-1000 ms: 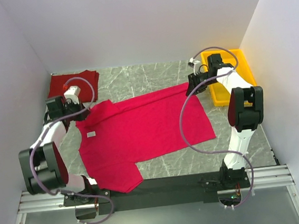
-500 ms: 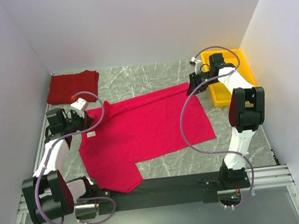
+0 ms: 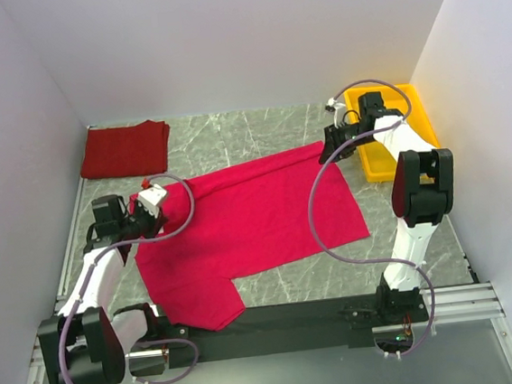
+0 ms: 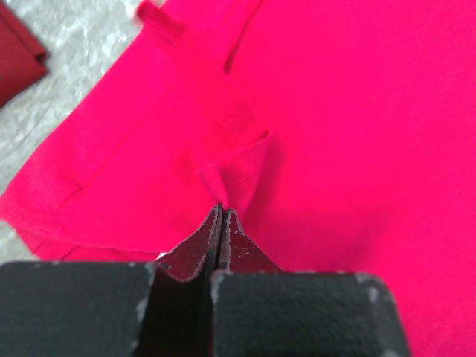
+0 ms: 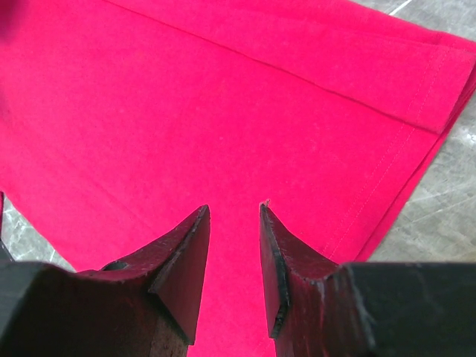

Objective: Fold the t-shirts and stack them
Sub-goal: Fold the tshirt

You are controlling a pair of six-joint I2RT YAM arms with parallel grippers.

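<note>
Now crimson shirt [image 4: 335, 111] fold pinched in L pincer [image 4: 221, 210]; R pincer [image 5: 234, 212] overhead.

Obs: crimson t-shirt [image 3: 258, 214] spread flat, mid marble table [image 3: 259, 128]. Darker red t-shirt [image 3: 125, 148] folded, far-L corner, apart from it. L gripper [image 3: 156, 207] over crimson's L part; R gripper [image 3: 326, 154] at its far-R corner. Yellow tray [image 3: 419, 113] far R.
</note>
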